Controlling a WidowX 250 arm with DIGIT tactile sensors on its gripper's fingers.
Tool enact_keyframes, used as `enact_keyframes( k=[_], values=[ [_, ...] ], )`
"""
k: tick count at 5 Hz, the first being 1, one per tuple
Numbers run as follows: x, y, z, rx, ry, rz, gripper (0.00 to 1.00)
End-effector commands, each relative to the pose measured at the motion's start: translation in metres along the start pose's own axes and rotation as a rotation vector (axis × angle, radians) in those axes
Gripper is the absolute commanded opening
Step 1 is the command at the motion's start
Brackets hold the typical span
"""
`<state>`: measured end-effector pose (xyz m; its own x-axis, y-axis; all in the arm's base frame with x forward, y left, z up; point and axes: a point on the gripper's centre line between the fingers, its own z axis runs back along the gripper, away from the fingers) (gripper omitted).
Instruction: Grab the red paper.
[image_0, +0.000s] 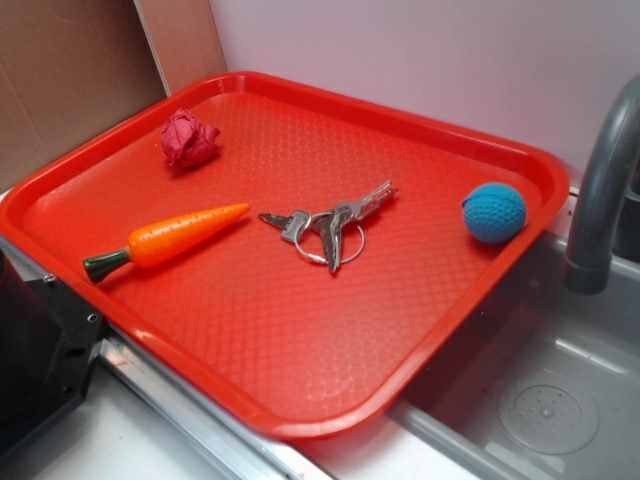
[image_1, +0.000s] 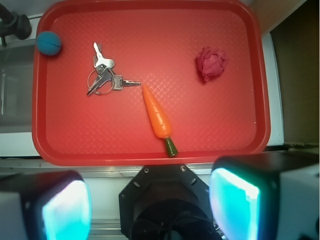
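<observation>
A: Where is the gripper (image_1: 150, 210) sitting right now?

B: It is hanging high above the near edge of the tray (image_1: 150, 156), looking straight down. In the wrist view its two pads (image_1: 235, 205) are showing at the bottom corners, set wide apart, with nothing between them. The exterior view is not showing it at all.

A: And which way is the red paper (image_1: 211, 63) lying from there?

B: Ahead and off to the right in the wrist view. It is resting on the tray floor near the tray's far right corner, close to the right-hand rim but not touching it. In the exterior view the same wad (image_0: 189, 139) is sitting near the back left corner, by the cardboard (image_0: 60, 80).

A: Is anything standing in the way?

B: The toy carrot (image_1: 158, 116) is lying almost directly ahead of the gripper, its green stem pointing back toward it. The paper is lying well to the right of the carrot, clear of it. The keys (image_1: 104, 77) and the blue ball (image_1: 49, 43) are off to the left, well apart from the paper.

A: Is the paper showing a long axis to line up with?

B: Not really; it is looking like a wrinkly, roughly round wad. I am judging that the move is turning on travelling forward and right, then descending over it with the jaws wide.
</observation>
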<state>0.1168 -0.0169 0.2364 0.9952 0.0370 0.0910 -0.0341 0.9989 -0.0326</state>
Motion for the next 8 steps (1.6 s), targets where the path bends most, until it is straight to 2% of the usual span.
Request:
enact_keyframes(
  k=[1,2,3,4,5,6,8],
  values=[
    [0.000,0.000,0.000,0.000,0.000,0.000,1.00],
    [0.024,0.036,-0.045,0.004,-0.037,0.148,1.00],
    [0.043,0.067,-0.079,0.026,-0.046,0.235,1.00],
    [0.060,0.084,-0.112,-0.036,-0.063,0.279,1.00],
    [0.074,0.092,-0.146,0.005,-0.009,0.269,1.00],
    [0.077,0.100,-0.168,0.014,0.037,0.273,1.00],
    [0.104,0.108,-0.187,0.059,0.030,0.242,1.00]
  ],
)
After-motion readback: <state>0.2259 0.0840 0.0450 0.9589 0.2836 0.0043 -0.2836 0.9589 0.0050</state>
